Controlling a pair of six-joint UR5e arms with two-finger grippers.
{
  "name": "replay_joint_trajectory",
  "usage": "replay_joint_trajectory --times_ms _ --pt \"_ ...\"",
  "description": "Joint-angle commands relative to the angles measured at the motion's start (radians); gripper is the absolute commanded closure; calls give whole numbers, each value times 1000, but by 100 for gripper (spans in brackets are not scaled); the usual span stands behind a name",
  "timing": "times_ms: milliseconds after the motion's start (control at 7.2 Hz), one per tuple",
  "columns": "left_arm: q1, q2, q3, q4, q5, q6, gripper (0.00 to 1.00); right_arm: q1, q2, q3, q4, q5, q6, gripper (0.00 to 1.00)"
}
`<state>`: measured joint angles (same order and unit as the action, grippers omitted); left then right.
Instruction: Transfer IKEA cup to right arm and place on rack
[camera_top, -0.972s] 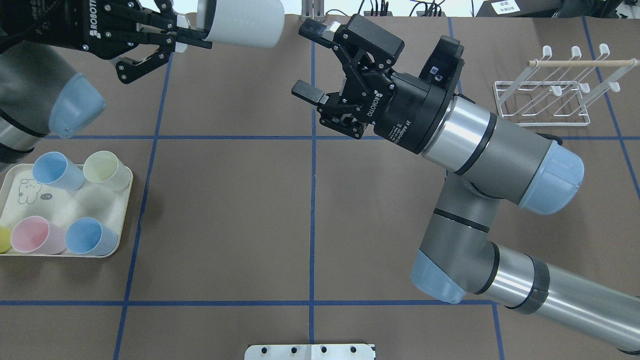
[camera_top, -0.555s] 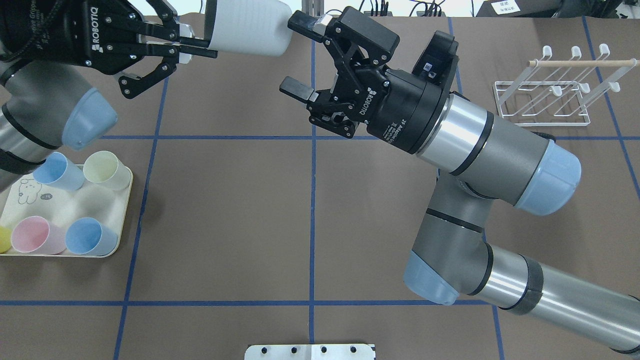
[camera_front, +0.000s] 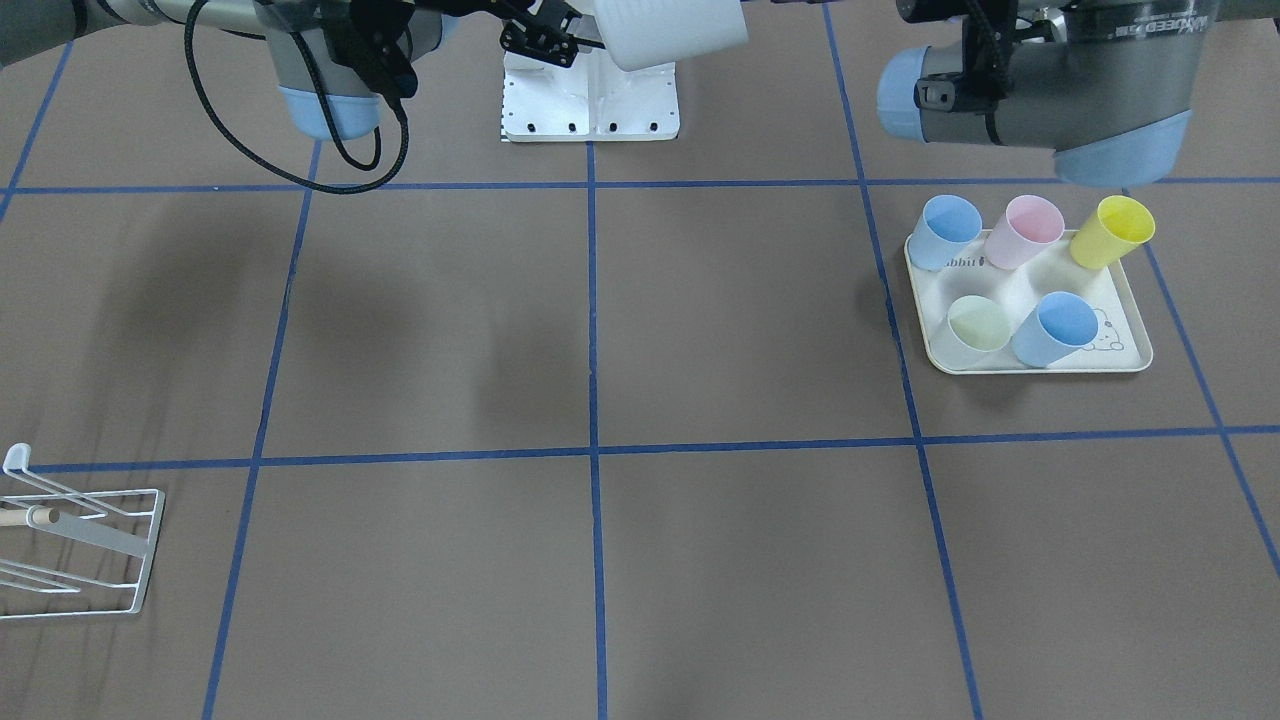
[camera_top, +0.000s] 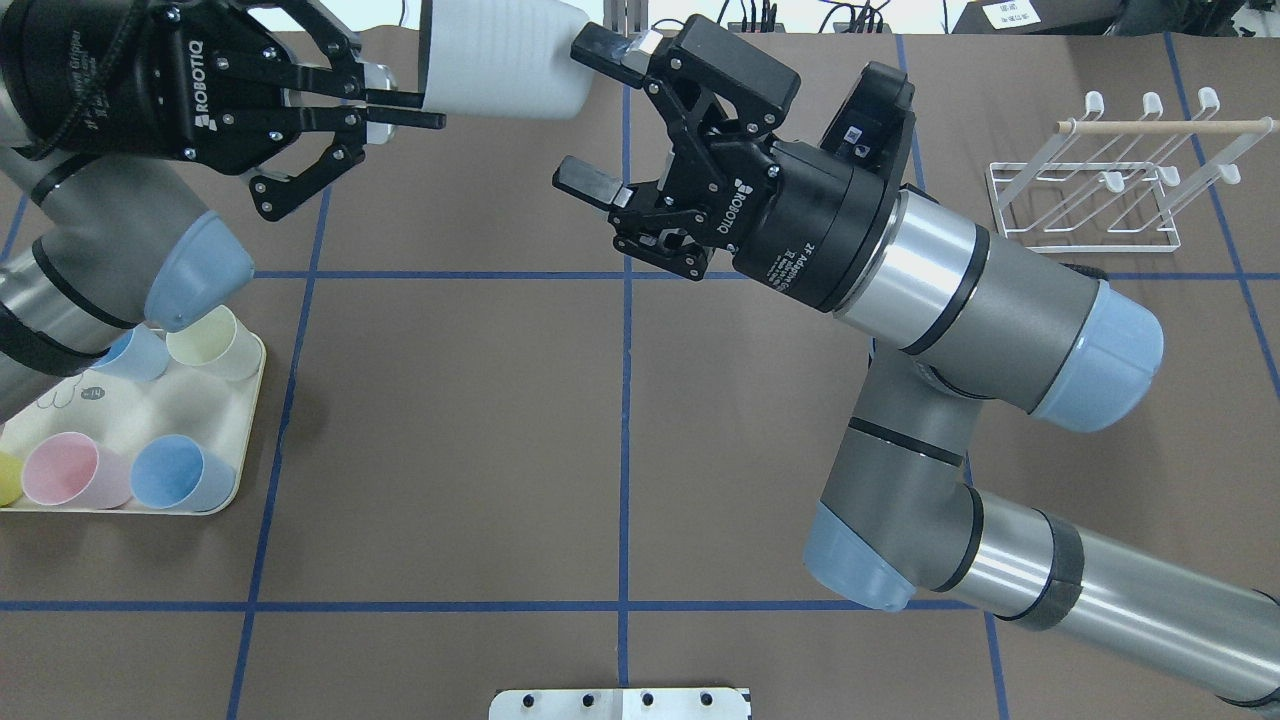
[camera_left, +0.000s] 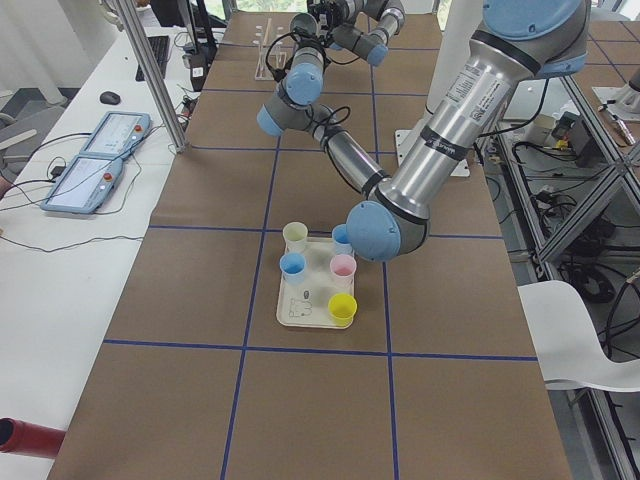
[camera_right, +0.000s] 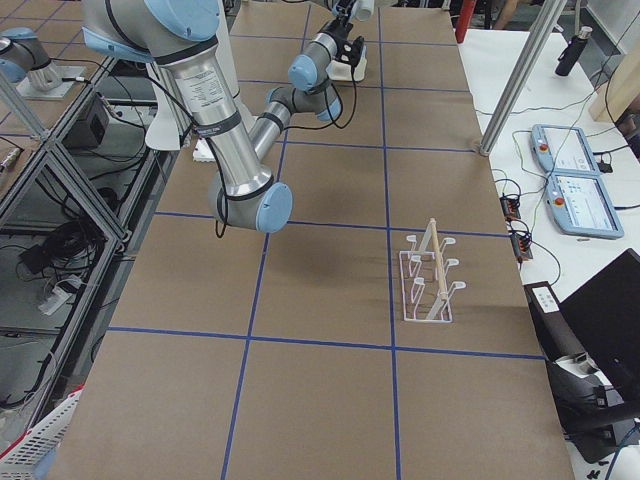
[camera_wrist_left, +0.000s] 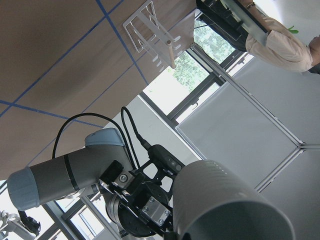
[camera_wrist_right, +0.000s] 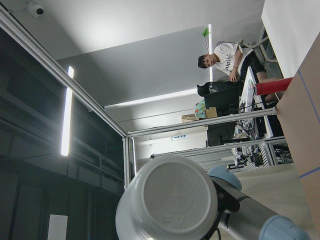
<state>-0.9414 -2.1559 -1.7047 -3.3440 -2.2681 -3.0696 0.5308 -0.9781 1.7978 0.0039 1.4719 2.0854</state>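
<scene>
The IKEA cup (camera_top: 500, 60), white and ribbed, lies sideways in the air above the table's far edge. My left gripper (camera_top: 420, 108) is shut on its rim, with the base pointing right. My right gripper (camera_top: 593, 115) is open at the cup's base, its upper fingertip (camera_top: 600, 45) beside the base edge. The right wrist view looks straight at the cup's round base (camera_wrist_right: 175, 197). In the left wrist view the cup (camera_wrist_left: 225, 205) fills the lower right. The white wire rack (camera_top: 1100, 180) with its wooden dowel stands at the far right, apart from both arms.
A cream tray (camera_top: 120, 410) at the near left holds several pastel cups, with the left arm's elbow above its far corner. A white mounting plate (camera_top: 620, 703) sits at the near edge. A person (camera_wrist_right: 227, 60) sits beyond the table.
My left gripper has carried the cup a little to the right. My right gripper has moved left, staying open, so its upper finger now reaches the cup's base.
</scene>
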Motion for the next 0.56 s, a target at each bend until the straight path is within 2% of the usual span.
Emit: replay_joint_trajectory --times_ms 0,416 --pt "16 1 -1 -44 1 -52 100 0 1 0 5 1 -1 1" --pt "33 1 -1 -71 28 -60 100 -3 -1 0 10 1 -4 3"
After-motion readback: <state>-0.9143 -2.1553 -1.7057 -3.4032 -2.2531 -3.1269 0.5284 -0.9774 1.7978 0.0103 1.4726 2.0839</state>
